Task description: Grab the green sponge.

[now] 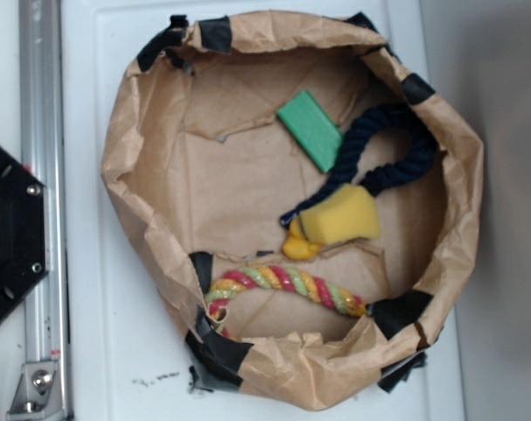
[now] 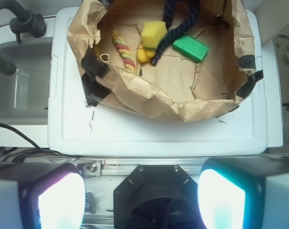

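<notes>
Green sponge (image 1: 311, 130) is lying flat on the brown paper floor of a crumpled paper-bag basket (image 1: 125, 149), toward the basket's far side from the black robot base (image 1: 6, 232) in the exterior view. One short end of it is touching or just beside the dark blue rope (image 1: 397, 158), which is looping around beyond it and trailing down toward the yellow sponge block (image 1: 342, 216). A small yellow toy (image 1: 298, 246) is sitting against that block. Near the opposite wall of the basket, a red-yellow-green braided rope (image 1: 287, 285) is stretching across the paper, well apart from the green sponge. Black tape patches (image 1: 214, 346) are holding the basket's rim together, and the basket is resting on a white tabletop (image 1: 116, 351).

In the wrist view, the gripper (image 2: 142, 198) is hanging well back from the basket, above the black base, with its jaws spread wide and nothing between them; the two fingertips (image 2: 60, 200) are glowing brightly at the bottom corners. From here the green sponge (image 2: 190, 47) is showing past the basket's near wall, beside the dark rope (image 2: 175, 28).
</notes>
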Action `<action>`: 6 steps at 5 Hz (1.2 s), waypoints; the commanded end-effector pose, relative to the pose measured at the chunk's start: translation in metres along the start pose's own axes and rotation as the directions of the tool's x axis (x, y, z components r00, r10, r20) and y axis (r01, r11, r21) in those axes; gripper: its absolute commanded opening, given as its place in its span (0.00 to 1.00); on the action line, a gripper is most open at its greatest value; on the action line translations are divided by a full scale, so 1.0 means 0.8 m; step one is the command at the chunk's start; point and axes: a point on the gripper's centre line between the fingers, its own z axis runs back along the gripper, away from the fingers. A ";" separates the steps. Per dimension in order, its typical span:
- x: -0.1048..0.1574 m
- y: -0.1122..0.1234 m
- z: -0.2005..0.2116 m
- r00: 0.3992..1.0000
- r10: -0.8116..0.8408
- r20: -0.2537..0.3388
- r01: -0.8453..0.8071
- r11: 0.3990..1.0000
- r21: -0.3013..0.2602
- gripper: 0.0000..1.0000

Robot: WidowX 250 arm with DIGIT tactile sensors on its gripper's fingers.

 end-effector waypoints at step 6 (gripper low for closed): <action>0.180 0.038 -0.191 0.898 0.437 0.053 -0.433 0.899 -0.069 1.00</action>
